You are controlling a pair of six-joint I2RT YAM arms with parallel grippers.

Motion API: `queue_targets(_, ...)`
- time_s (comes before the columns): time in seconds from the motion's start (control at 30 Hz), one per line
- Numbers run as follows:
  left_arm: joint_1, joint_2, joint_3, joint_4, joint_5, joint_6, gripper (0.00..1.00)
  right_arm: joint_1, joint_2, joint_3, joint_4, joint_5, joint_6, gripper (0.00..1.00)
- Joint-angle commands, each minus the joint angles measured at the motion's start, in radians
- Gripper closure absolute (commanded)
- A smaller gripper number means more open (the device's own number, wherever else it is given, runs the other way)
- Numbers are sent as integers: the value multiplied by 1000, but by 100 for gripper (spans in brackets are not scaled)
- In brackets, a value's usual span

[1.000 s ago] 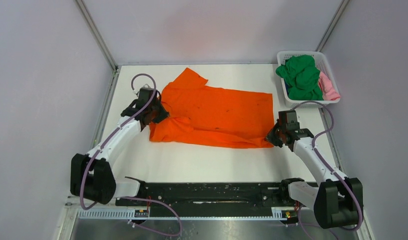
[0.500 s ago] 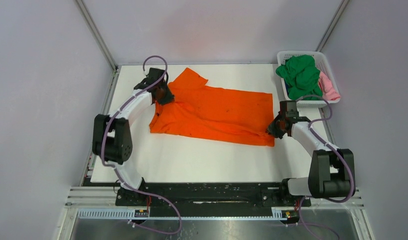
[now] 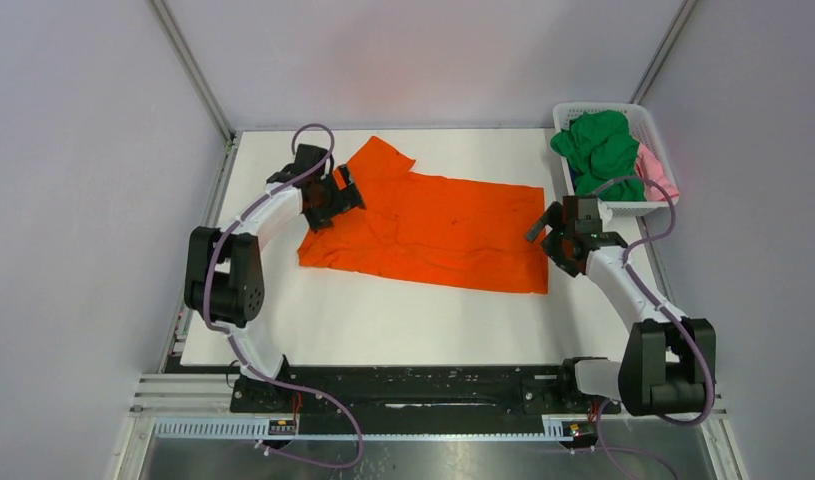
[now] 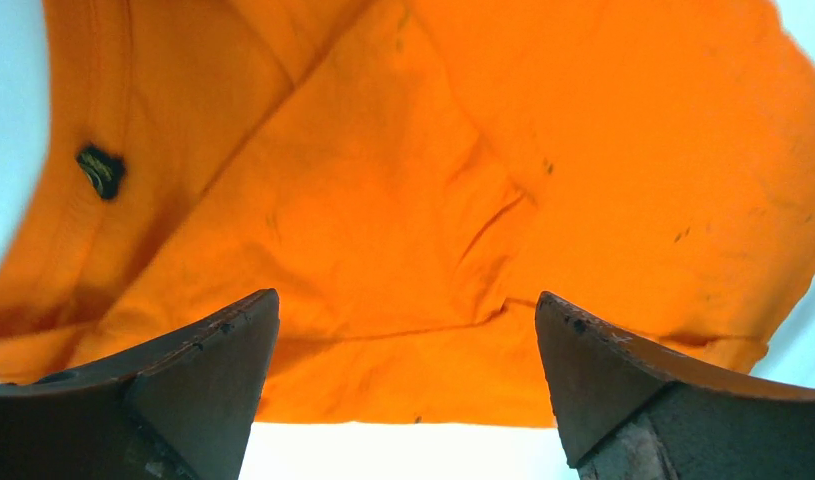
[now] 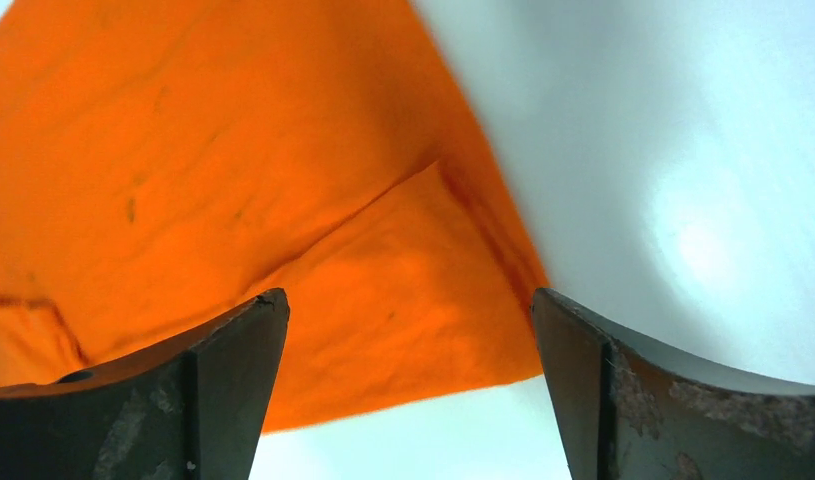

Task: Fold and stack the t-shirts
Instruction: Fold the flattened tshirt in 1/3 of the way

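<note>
A bright orange t-shirt [image 3: 433,230] lies flat on the white table [image 3: 383,320], one sleeve pointing to the far left. My left gripper [image 3: 338,203] hovers at its left end, open, with nothing between the fingers. In the left wrist view the left gripper [image 4: 405,297] stands over the shirt's edge [image 4: 413,180]. At the shirt's right edge my right gripper [image 3: 545,243] is also open. In the right wrist view the right gripper [image 5: 408,295] spans a folded orange corner [image 5: 233,180], apart from the cloth. A green t-shirt [image 3: 603,150] and a pink one [image 3: 658,175] lie in the basket.
The white lattice basket [image 3: 643,112] stands at the table's far right corner, just behind the right gripper. Grey walls close in the table at the left, back and right. The black rail [image 3: 413,385] with both arm bases runs along the near edge.
Both grippers were shut at the orange shirt's left and right ends, moved a little away from the bases, then opened and let go. The shirt still lies about as wide, its near edge in nearly the same place.
</note>
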Motion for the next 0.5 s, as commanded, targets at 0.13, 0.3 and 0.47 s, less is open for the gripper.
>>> queue_targets(0.13, -8, -1, -151, 114, 123, -58, 1, 268, 39, -59, 189, -140, -75, 0)
queue_targets(0.3, -16, 64, -214, 134, 134, -91, 1, 331, 215, -6, 184, -159, -72, 1)
queue_targets(0.47, -33, 0, -351, 161, 118, -112, 1, 385, 261, -34, 158, -170, -59, 0)
